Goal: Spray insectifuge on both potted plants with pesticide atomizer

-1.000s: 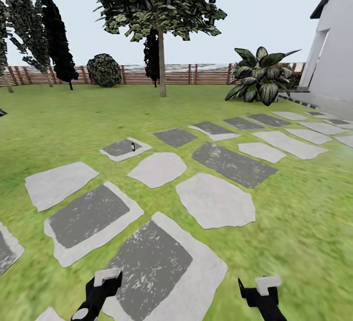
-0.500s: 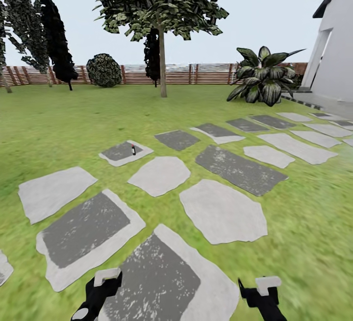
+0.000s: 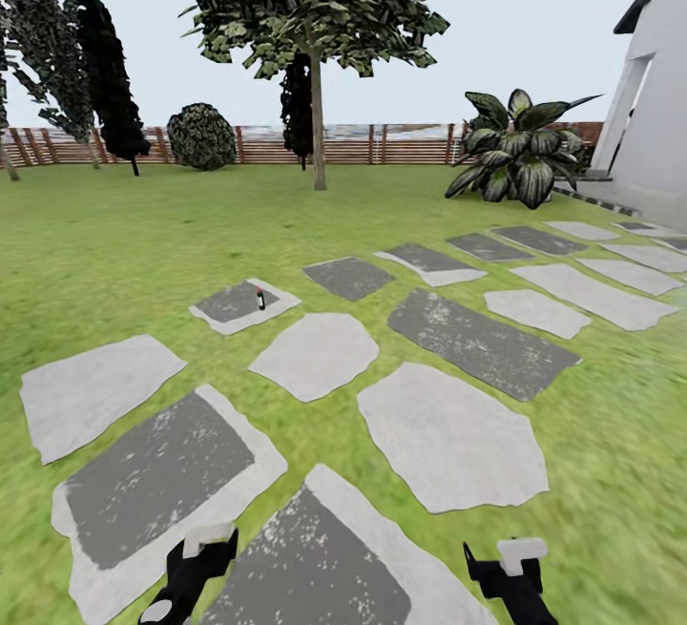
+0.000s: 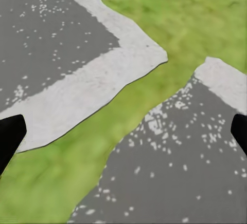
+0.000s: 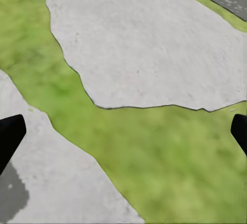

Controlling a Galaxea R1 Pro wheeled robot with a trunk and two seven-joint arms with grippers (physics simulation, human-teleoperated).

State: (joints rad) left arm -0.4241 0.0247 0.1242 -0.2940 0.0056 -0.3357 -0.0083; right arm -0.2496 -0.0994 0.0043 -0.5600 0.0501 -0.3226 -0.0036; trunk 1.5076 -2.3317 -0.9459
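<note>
One small spray bottle [image 3: 260, 299] stands upright on a far stepping stone [image 3: 234, 303], likely light, rigid and tippy, best gripped mid-body; left claw [image 3: 205, 541] and right claw [image 3: 515, 549] gape empty.

Both arms are hanging low and forward at the bottom of the head view, side by side and well apart. The left arm [image 3: 186, 575] is showing a black link capped by a white block, and the right arm [image 3: 510, 575] is posed much the same. The left gripper [image 4: 123, 136] is pointing down with its two black fingertips spread wide, nothing between them. The right gripper [image 5: 123, 136] is likewise gaping, its fingertips [image 5: 10, 136] far apart and holding nothing.
</note>
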